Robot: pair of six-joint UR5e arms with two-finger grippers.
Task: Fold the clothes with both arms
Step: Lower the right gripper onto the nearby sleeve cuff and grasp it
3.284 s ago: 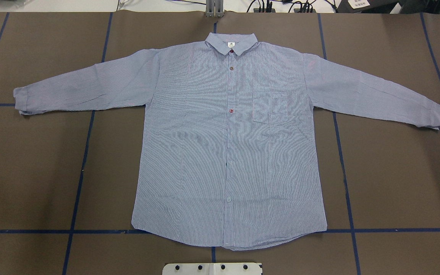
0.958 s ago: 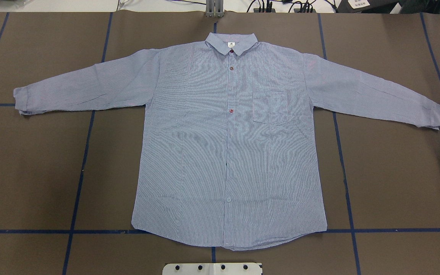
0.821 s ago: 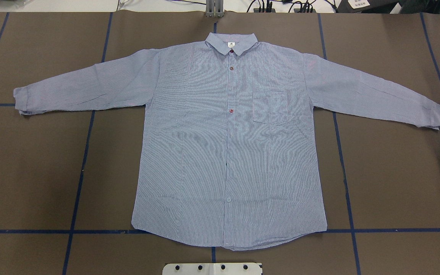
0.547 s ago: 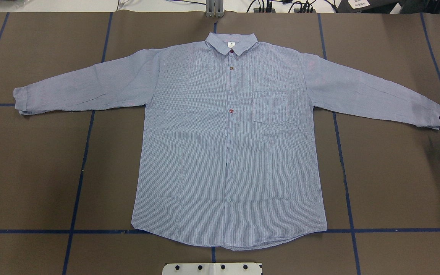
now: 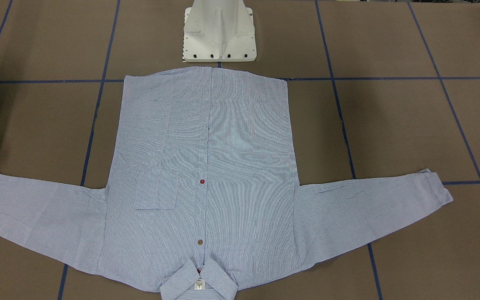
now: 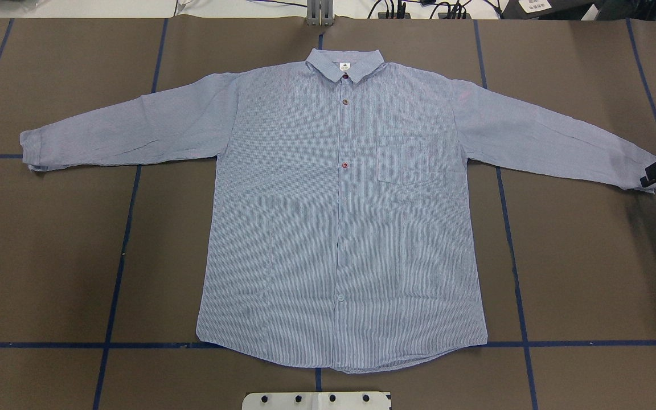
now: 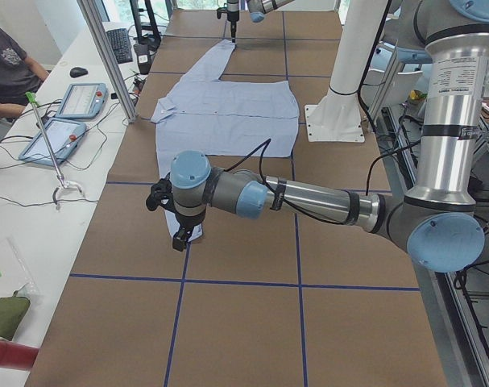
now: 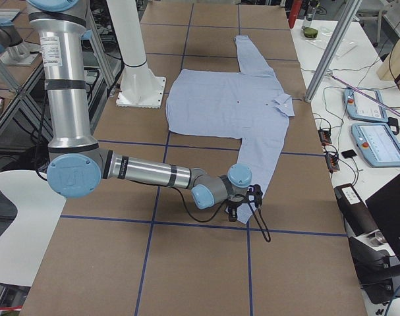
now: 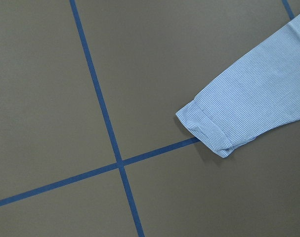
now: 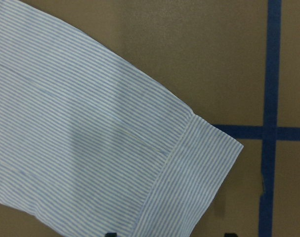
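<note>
The light blue-and-white striped shirt [image 6: 339, 216] lies flat and face up on the brown table, collar at the far side, both sleeves spread out. My right gripper [image 6: 654, 174] is low at the right sleeve's cuff [image 10: 199, 173]. In the right wrist view its two black fingertips [image 10: 109, 233] stand apart at the cuff's edge, so it is open and empty. My left gripper [image 7: 178, 232] shows only in the exterior left view, above the left sleeve's cuff [image 9: 206, 127]. I cannot tell whether it is open or shut.
The white pedestal base [image 5: 219, 35] stands at the near side, just behind the shirt's hem. Blue tape lines [image 6: 117, 273] cross the table. An operators' bench with tablets [image 7: 67, 113] and an aluminium post [image 7: 107, 56] line the far side.
My right gripper has come in from the overhead view's right edge and now reaches the right sleeve's cuff. The shirt has not moved.
</note>
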